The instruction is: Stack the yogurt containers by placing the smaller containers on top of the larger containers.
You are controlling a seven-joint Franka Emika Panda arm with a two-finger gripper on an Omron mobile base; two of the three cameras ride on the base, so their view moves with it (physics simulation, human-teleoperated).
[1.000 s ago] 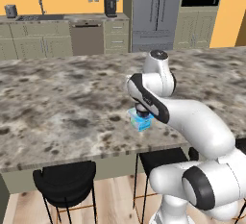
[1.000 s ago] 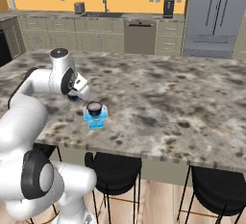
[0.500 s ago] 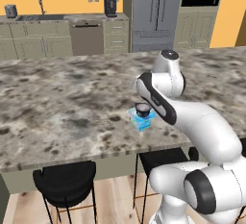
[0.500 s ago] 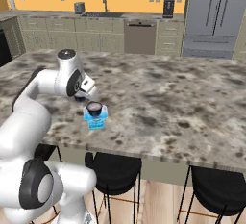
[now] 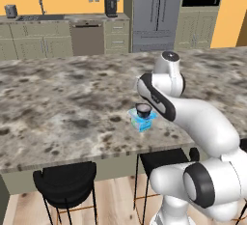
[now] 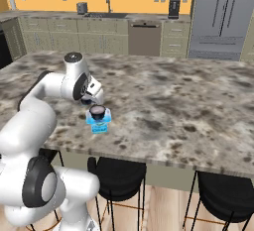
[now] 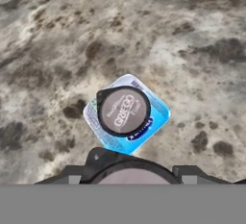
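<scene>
Claw (image 7: pixel 129 176) looks clenched on the second dark cup (image 7: pixel 129 163). The blue yogurt box (image 7: pixel 157 115) sits on the table (image 7: pixel 192 35) just ahead of it, first dark cup (image 7: pixel 123 111) already on top, so there's barely any free lid left.

Cup (image 7: pixel 123 110) atop box (image 7: pixel 156 117), on counter (image 7: pixel 192 35)

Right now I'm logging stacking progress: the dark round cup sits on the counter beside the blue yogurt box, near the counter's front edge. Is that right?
Not quite. The dark round cup sits on top of the blue yogurt box, not beside it; the hand view shows this plainly. The box does stand near the counter's front edge.
</scene>
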